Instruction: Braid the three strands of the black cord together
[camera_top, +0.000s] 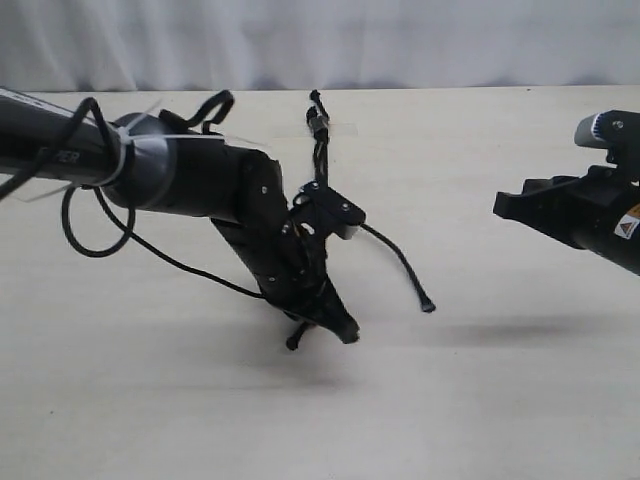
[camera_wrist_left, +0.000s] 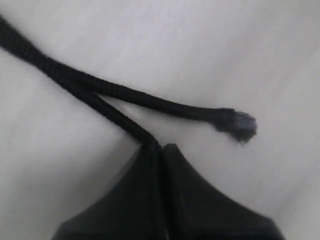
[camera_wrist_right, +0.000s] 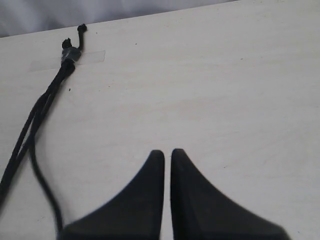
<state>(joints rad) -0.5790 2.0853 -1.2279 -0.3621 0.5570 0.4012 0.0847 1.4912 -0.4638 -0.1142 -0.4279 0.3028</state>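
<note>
The black cord's bound, knotted end (camera_top: 318, 120) is taped at the table's far edge and also shows in the right wrist view (camera_wrist_right: 68, 52). Its strands (camera_top: 321, 160) run toward me and pass behind the left arm. My left gripper (camera_top: 343, 331) is low at the table, shut on one strand (camera_wrist_left: 125, 122), which enters its closed jaws. A second strand (camera_wrist_left: 165, 104) lies beside it and ends in a knobby tip (camera_wrist_left: 237, 125). Another strand (camera_top: 398, 260) curves right to its tip (camera_top: 427, 307). My right gripper (camera_top: 510, 205) hovers far right, shut (camera_wrist_right: 167, 152) and holding nothing.
Clear tape (camera_wrist_right: 65, 61) holds the cord end to the pale tabletop (camera_top: 500, 380). The left arm's thicker glossy cable (camera_top: 150, 248) loops over the table on the left. A white curtain (camera_top: 400, 40) closes off the back.
</note>
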